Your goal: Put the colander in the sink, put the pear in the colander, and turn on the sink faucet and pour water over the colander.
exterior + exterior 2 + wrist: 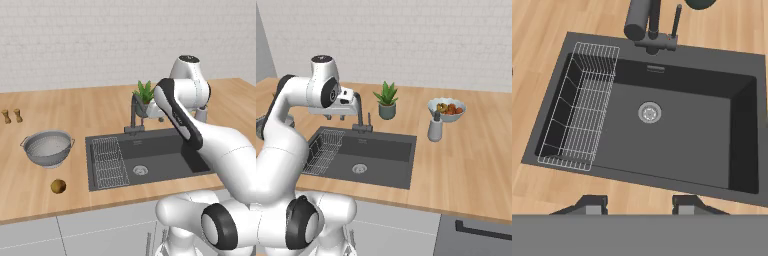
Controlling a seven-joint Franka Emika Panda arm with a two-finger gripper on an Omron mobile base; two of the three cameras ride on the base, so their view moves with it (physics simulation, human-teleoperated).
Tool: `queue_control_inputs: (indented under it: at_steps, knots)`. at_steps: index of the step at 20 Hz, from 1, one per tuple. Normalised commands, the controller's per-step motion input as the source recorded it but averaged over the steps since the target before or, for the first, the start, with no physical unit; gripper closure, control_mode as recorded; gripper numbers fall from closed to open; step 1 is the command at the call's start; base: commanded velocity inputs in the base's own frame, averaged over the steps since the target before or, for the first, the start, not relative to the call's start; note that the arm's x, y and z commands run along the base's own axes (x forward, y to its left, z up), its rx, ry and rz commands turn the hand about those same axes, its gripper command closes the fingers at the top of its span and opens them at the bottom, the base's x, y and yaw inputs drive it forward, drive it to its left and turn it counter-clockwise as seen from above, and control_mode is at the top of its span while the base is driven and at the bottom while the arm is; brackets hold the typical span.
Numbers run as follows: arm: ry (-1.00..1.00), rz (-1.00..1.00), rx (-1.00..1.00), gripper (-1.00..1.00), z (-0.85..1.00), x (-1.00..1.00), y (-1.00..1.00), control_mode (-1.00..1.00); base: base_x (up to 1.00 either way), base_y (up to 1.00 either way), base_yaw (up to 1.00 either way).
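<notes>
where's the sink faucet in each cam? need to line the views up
Left base view: sink faucet stands just above centre, at the back rim of the sink, beside the potted plant.
Right base view: left of centre, behind the sink's back rim, partly hidden by the arm.
Hand view: top centre, seen from above, spout foreshortened.
Shared landmark: the round steel drain, in front of the faucet in every view.

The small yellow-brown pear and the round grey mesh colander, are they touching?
Apart. The left base view shows bare wooden counter between the yellow-brown pear and the grey mesh colander, which sits farther back.
</notes>
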Motion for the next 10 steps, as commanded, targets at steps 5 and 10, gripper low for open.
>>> queue_control_inputs:
  at_steps: [5,10]
  knots:
    - [0.01,0.0,0.0,-1.0,-0.01,0.02,0.07,-1.0,0.0,0.0,0.0]
    - [0.0,-0.01,0.0,-1.0,-0.11,0.0,0.54,-1.0,0.0,0.0,0.0]
